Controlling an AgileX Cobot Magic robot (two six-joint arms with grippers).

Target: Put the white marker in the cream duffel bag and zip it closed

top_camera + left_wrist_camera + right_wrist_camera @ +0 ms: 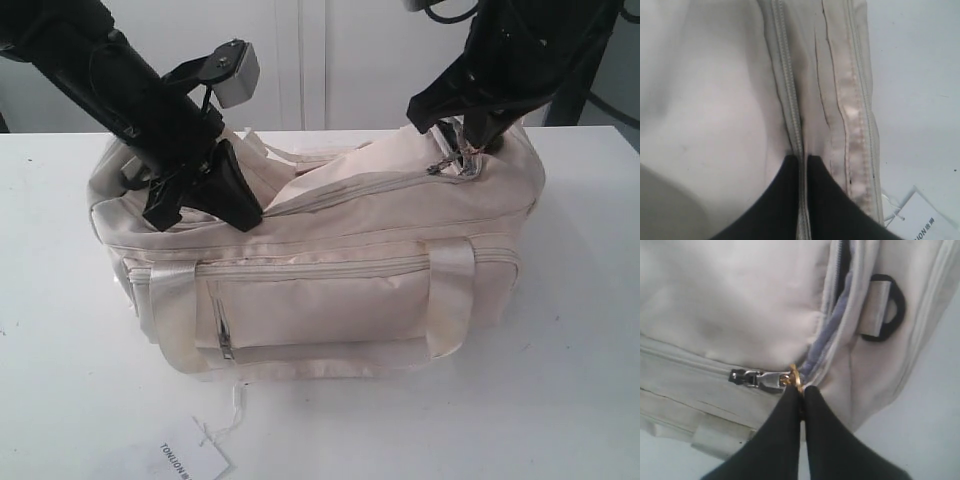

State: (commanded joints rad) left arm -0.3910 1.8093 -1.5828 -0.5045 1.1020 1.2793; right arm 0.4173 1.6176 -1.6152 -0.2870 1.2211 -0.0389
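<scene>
Cream duffel bag (330, 290) sits in the middle of my white table (570, 400), with its long side and front pocket (310, 305) facing the outside camera. Shiny strap handles (452, 295) hang down its front.

My left gripper (215, 200) is down on the left end of the bag's top. Its fingers (785, 200) are squeezed together on the top zipper (787, 75), and the zipper strip runs between them.

My right gripper (468, 150) is at the right end of the top. Its fingers (825, 440) are pressed together on the gold ring pull (796, 377).

A white paper tag (190, 462) lies on the table in front of the bag, and a thin string runs from it toward the bag.

The ring hangs on a silver slider (752, 379). On one side of the slider the teeth are joined. On the other side I see a gap with dark lining inside.
</scene>
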